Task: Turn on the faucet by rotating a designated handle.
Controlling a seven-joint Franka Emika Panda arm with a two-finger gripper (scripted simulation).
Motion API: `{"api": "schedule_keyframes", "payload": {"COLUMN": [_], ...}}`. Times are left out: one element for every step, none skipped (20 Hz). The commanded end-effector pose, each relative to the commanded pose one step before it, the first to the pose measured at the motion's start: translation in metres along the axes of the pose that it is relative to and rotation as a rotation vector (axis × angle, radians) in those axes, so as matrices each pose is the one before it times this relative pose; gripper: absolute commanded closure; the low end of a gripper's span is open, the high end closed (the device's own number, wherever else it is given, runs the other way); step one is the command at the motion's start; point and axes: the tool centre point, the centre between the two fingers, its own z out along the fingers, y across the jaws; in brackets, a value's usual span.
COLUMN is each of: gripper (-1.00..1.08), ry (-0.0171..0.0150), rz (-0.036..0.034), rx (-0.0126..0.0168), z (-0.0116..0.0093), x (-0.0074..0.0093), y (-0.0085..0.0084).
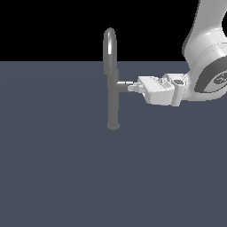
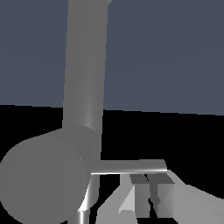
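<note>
The faucet (image 1: pixel 113 99) is a slim grey column with a high arched spout (image 1: pixel 109 42) and a small round base, standing on the dark floor. The handle (image 1: pixel 123 84) is a short horizontal stub sticking out of the column toward the exterior view's right. My gripper (image 1: pixel 131 88) comes in level from that side, its tips at the stub's outer end. In the wrist view the stub's round end (image 2: pixel 41 179) is close, and its thin lever rod (image 2: pixel 129 166) lies right against my fingertips (image 2: pixel 139 180). The gripper (image 2: pixel 148 179) looks shut with nothing between the fingers.
The dark grey floor (image 1: pixel 57 177) stretches all round the faucet. My white arm (image 1: pixel 206 57) reaches in from the upper part of the exterior view's right.
</note>
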Motion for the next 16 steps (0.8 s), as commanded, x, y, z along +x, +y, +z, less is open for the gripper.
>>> {"api": "schedule_keyframes", "payload": {"gripper": [1.08, 1.08, 1.08, 1.08, 1.08, 1.08, 1.08, 1.08, 1.08, 1.08, 1.08, 1.08, 1.08, 1.08, 1.08, 1.08], "ry": [-0.00020, 0.00006, 0.00006, 0.00006, 0.00006, 0.00006, 0.00006, 0.00006, 0.00007, 0.00007, 0.00007, 0.00000, -0.00780, 0.00057, 0.00056, 0.00057], "rz": [-0.00056, 0.00401, 0.00395, 0.00395, 0.00395, 0.00395, 0.00389, 0.00383, 0.00389, 0.00377, 0.00383, 0.00000, -0.06061, 0.00463, 0.00458, 0.00458], "rx": [0.00002, 0.00036, 0.00035, 0.00035, 0.00035, 0.00036, 0.00035, 0.00035, 0.00035, 0.00034, 0.00035, 0.00000, -0.01408, 0.00106, 0.00104, 0.00104], "z": [-0.00003, 0.00001, 0.00001, 0.00001, 0.00000, 0.00000, 0.00000, 0.00000, -0.00001, -0.00001, -0.00002, 0.00000, -0.00010, -0.00001, -0.00001, -0.00001], "x": [-0.00016, 0.00544, 0.00539, 0.00537, 0.00535, 0.00533, 0.00528, 0.00522, 0.00523, 0.00514, 0.00515, 0.00000, -0.03801, 0.00432, 0.00429, 0.00428], "y": [-0.00007, -0.00058, -0.00057, -0.00057, -0.00058, -0.00058, -0.00057, -0.00057, -0.00058, -0.00057, -0.00059, 0.00000, -0.00741, -0.00134, -0.00133, -0.00133]}}
